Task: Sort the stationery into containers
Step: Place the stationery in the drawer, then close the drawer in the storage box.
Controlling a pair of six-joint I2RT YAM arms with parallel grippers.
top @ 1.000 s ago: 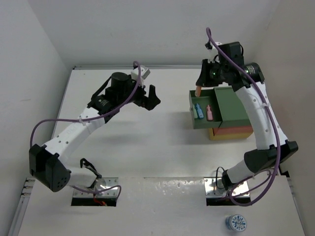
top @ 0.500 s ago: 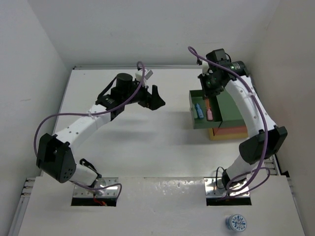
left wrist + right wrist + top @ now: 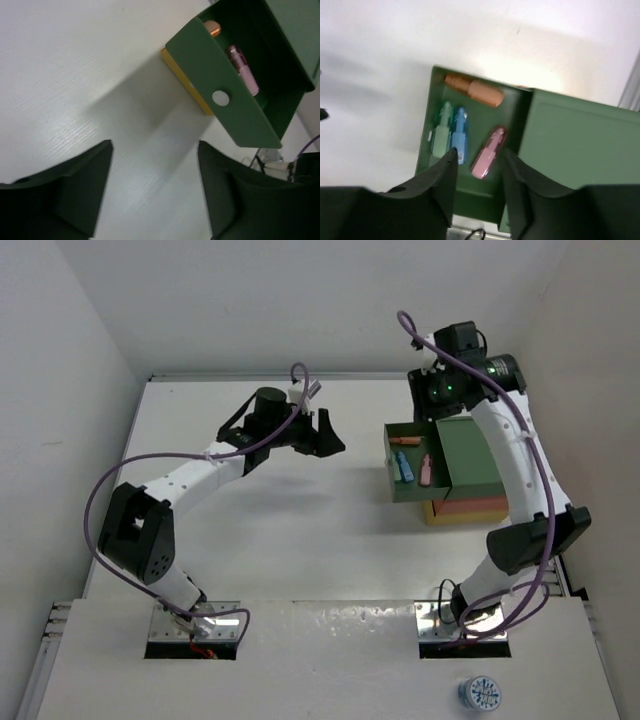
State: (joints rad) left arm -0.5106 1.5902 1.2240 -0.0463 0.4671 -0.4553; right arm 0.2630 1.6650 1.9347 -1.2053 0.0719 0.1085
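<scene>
The green tray (image 3: 470,455) tops the stack over the red-orange tray (image 3: 470,504) and the yellow tray (image 3: 462,517). Its drawer (image 3: 413,487) is pulled out to the left. In it lie an orange marker (image 3: 472,90), a mint green marker (image 3: 441,136), a blue marker (image 3: 460,134) and a pink marker (image 3: 489,152). My right gripper (image 3: 477,155) is open and empty above the drawer; in the top view it (image 3: 430,408) hangs over the drawer's far end. My left gripper (image 3: 325,435) is open and empty over bare table, left of the drawer (image 3: 225,95).
White walls close in the table at the back and both sides. The tray stack stands near the right wall. A small round blue-white object (image 3: 480,693) lies in front of the arm bases. No pens show.
The orange marker, held by my right gripper a second ago, now lies in the drawer's far end; the gripper dipped in, opened and rose. My left gripper moved right toward the drawer.
</scene>
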